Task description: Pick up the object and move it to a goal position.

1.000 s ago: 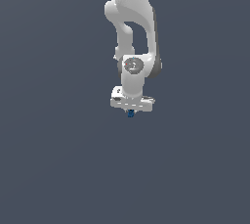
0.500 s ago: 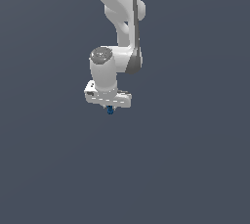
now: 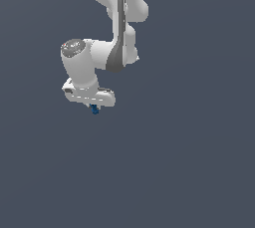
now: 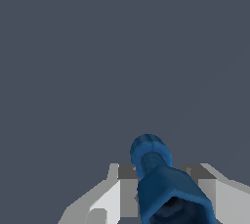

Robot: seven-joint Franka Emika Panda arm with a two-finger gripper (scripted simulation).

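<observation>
The tool (image 4: 161, 196) is clamped on the small dark-blue object (image 4: 163, 184), which sits between its fingers (image 4: 110, 193) and pokes out past their tips (image 3: 94, 109). Beyond lies only a plain grey backdrop (image 4: 122, 47).

We see no real room here but a bare simulated space: a flat, featureless slate-grey backdrop fills both views, and the smooth white arm (image 3: 107, 48) shows plain rendered shading, with no furniture or walls.
</observation>
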